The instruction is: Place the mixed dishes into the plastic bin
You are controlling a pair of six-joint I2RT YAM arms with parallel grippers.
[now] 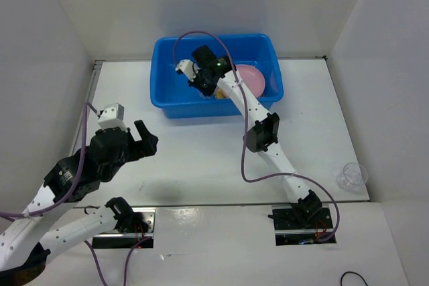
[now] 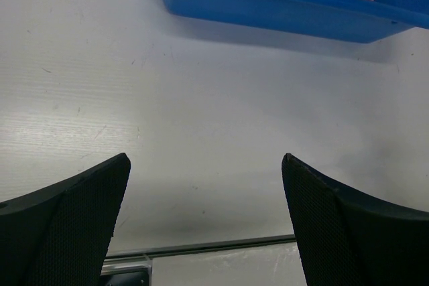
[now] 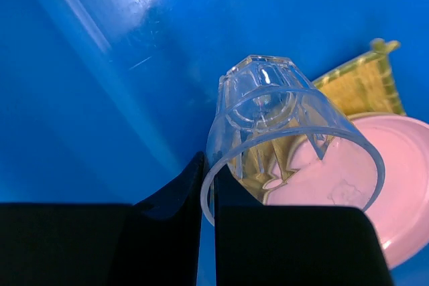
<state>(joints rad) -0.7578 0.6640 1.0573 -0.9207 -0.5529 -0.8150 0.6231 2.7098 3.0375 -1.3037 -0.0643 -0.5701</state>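
The blue plastic bin (image 1: 163, 92) stands at the back middle of the table. A pink plate (image 1: 253, 78) lies in its right part, over a yellow-tan woven mat (image 3: 365, 82). The tan-orange plate is hidden. My right gripper (image 3: 208, 182) is inside the bin (image 3: 80, 98), shut on the rim of a clear plastic cup (image 3: 268, 115) held just above the mat and pink plate (image 3: 395, 185). My left gripper (image 1: 144, 140) is open and empty over the bare table at the near left, well short of the bin (image 2: 281, 11).
Another clear cup (image 1: 351, 176) stands at the table's near right edge. White walls close in the left, back and right sides. The right arm (image 1: 258, 125) stretches from its base across the middle to the bin.
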